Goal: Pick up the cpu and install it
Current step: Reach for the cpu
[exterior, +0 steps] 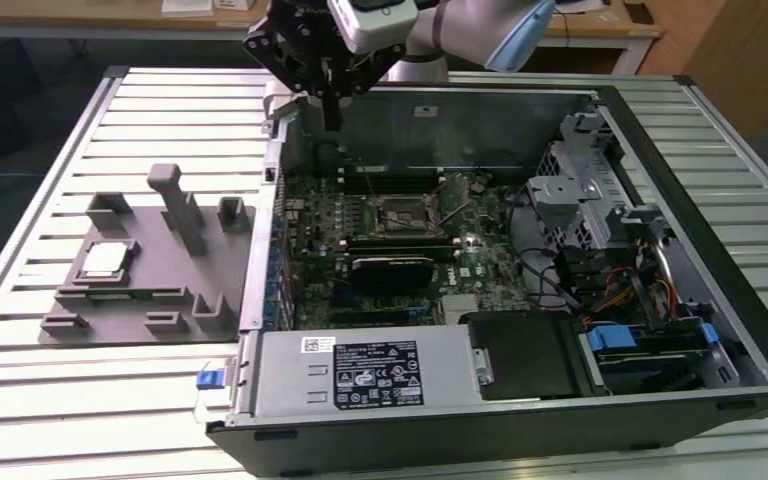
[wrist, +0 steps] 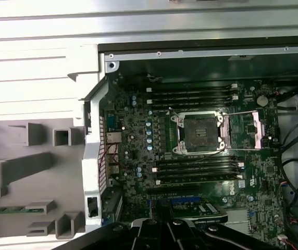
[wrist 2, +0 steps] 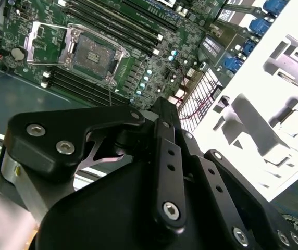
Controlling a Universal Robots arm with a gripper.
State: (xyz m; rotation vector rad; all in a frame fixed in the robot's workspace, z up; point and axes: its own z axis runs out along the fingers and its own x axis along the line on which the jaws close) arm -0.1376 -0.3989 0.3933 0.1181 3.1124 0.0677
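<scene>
Slatted metal table (exterior: 37,180) carries an open computer case (exterior: 491,125) and a grey fixture (exterior: 177,270). The cpu (exterior: 104,260) lies flat on that fixture, well apart from the claw (exterior: 332,120), which hangs over the case's far wall, pressed together and empty.

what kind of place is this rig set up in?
Probably a robotics lab bench: an opened computer case on a slatted metal table, a grey fixture holding the cpu beside it, wooden desks behind.

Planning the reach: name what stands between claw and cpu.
In the exterior view, the case's side wall and the fixture's tall post stand between claw and cpu.
</scene>
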